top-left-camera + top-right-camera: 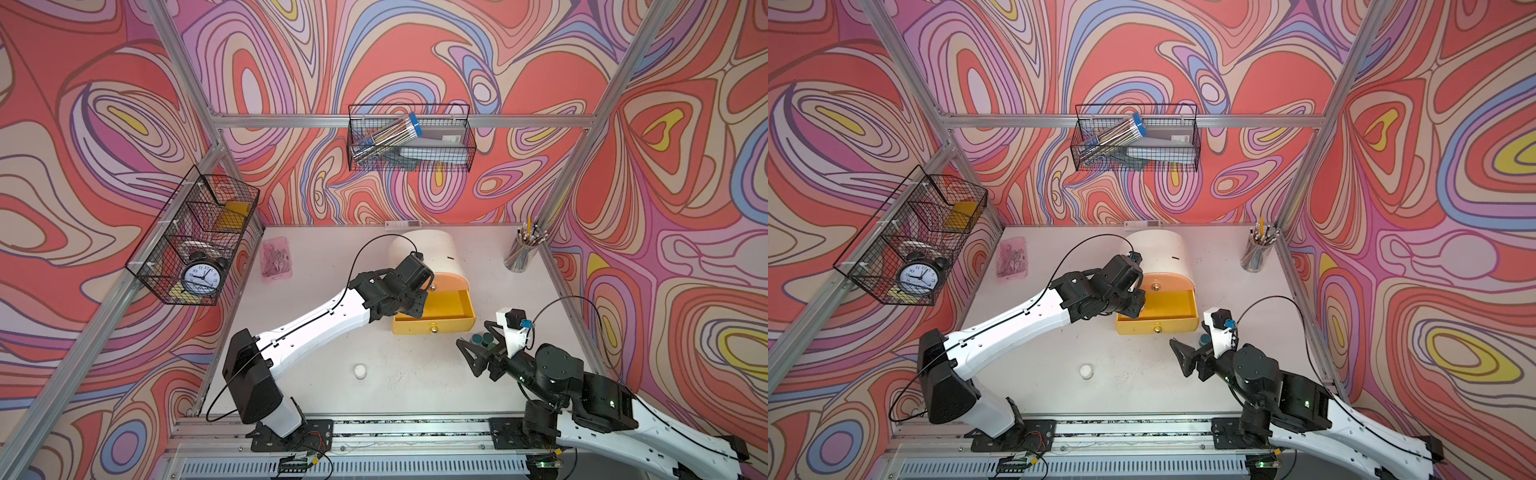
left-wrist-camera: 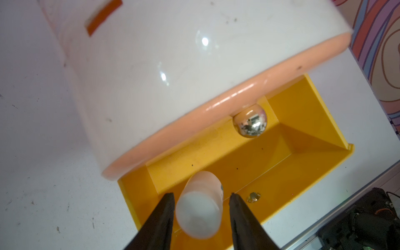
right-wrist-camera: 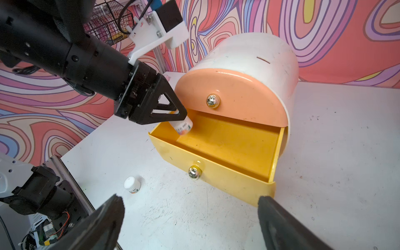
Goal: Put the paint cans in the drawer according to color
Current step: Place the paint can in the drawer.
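While the cream chest (image 1: 432, 249) stands with its yellow drawer (image 1: 432, 328) pulled out, I find the right gripper (image 3: 190, 200) wide apart and empty before it. Left gripper (image 2: 200, 195) hangs over the drawer, slightly parted, a white-lidded jar (image 2: 198, 214) tilted between its fingers. Another white jar (image 1: 360, 371) stands well apart.

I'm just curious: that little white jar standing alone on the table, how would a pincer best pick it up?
Probably by its round side, coming down from above: the jar stands upright, lid up, with nothing close around it, so there is room on either side.
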